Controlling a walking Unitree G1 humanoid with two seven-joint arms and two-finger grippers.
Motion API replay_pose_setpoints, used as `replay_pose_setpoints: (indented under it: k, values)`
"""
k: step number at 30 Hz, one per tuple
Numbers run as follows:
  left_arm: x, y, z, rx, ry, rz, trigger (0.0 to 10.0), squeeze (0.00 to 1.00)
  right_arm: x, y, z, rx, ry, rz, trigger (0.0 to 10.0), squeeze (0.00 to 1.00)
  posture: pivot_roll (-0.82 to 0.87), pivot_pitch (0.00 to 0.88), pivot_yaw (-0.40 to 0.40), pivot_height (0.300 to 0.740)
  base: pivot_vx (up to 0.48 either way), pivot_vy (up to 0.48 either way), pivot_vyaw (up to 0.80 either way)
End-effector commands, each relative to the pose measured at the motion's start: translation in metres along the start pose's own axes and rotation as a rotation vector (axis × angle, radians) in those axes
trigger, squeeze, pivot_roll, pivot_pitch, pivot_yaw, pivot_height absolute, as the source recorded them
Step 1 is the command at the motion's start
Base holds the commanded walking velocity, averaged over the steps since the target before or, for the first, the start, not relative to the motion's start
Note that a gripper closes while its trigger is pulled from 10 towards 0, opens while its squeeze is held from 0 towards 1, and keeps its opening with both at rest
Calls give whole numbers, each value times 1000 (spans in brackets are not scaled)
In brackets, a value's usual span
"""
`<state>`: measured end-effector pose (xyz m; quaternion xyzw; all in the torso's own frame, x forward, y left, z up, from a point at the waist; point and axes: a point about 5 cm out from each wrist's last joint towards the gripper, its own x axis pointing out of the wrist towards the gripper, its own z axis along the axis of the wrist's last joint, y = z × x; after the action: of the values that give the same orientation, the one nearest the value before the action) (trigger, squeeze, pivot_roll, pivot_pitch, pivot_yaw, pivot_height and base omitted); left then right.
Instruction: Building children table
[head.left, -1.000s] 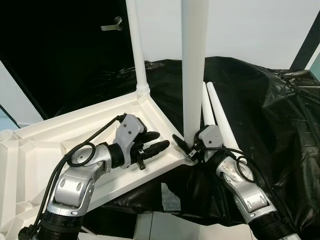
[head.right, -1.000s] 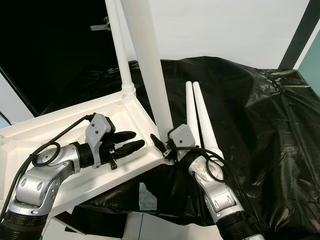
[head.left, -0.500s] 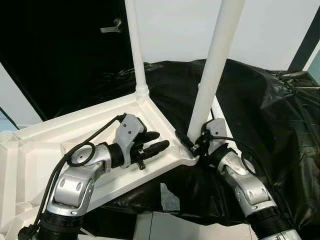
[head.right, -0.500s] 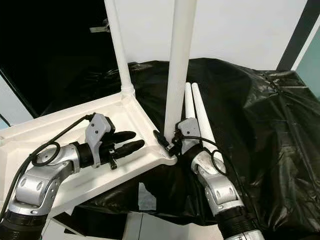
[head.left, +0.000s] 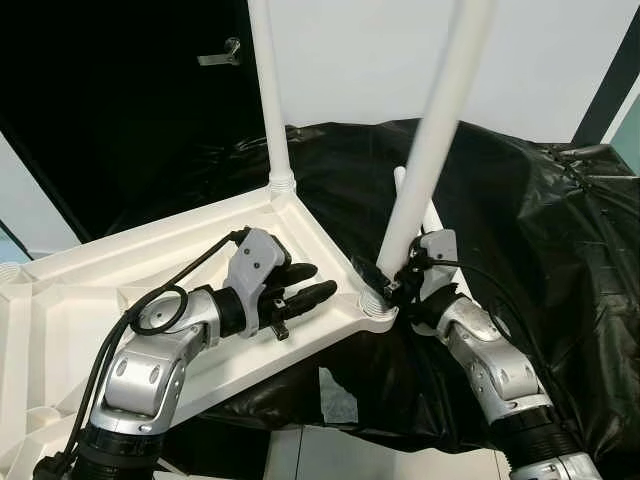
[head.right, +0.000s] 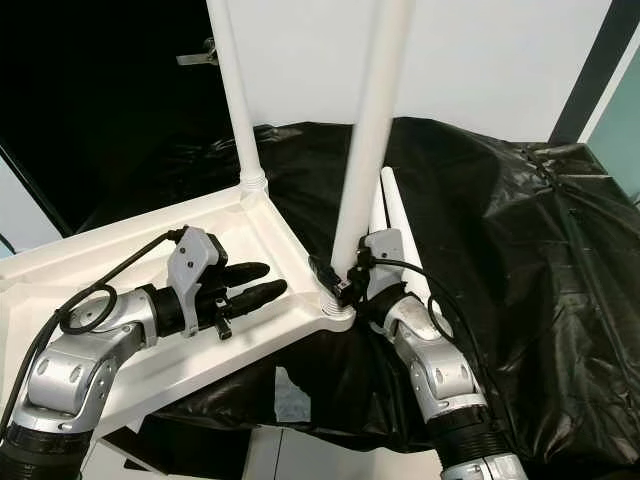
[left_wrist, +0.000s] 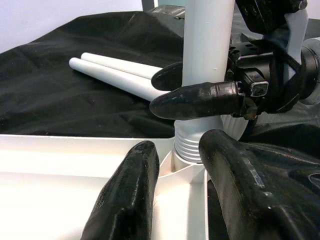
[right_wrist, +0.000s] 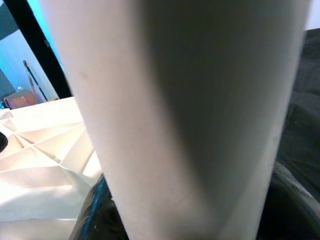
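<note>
Right gripper clamps a white leg at the corner socket of the upturned tabletop.

The tabletop lies underside up at lower left of the head views, over a black sheet. The right gripper, at centre frame, has its fingers closed round the leg just above its ribbed base, which sits in the near corner socket; the leg leans toward upper right. The left gripper rests inside the tabletop's rim, left of centre, fingers slightly parted and holding nothing (pointing at that socket). A second leg stands upright in the far corner, upper centre. Two spare legs lie side by side on the sheet behind the right gripper.
</note>
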<state>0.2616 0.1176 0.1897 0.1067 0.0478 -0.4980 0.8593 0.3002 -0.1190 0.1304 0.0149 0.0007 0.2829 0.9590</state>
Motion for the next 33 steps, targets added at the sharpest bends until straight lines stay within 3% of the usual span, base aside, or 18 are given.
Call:
replay_pose_setpoints:
  k: [1, 7, 11, 17, 23, 25, 27, 33]
  values:
    - [-3, 5, -1, -1, 11, 83, 10000, 0, -14, -4, -46, 83, 220, -58, 10000, 0, 77, 0, 43, 740, 0, 0, 0]
    - [-2, 5, 1, -2, 9, 81, 10000, 0, -15, -4, -46, 105, 221, -64, 10000, 0, 77, 0, 44, 740, 0, 0, 0]
    - [-2, 5, 2, 0, 7, 84, 10000, 0, -21, 5, -43, 28, 84, -55, 10000, 0, 80, 0, 47, 740, 0, 0, 0]
    - [-2, 5, 2, -1, 8, 81, 10000, 0, -25, 9, -46, -17, 22, -88, 10000, 0, 82, 0, 56, 740, 0, 0, 0]
    - [-3, 7, 3, 6, 15, 80, 10000, 0, -23, 12, -54, -1, 98, -73, 10000, 0, 82, 0, 61, 740, 0, 0, 0]
    - [-2, 7, 4, 6, 13, 79, 10000, 0, -20, 8, -57, -22, 219, -28, 10000, 0, 78, 0, 53, 740, 0, 0, 0]
    - [-2, 6, 4, 7, 12, 80, 10000, 0, -19, 6, -58, -2, 256, -6, 10000, 0, 78, 0, 49, 740, 0, 0, 0]
    - [-2, 6, 3, 2, 5, 88, 10000, 0, -18, 5, -54, 17, 307, 67, 10000, 0, 77, 0, 37, 740, 0, 0, 0]
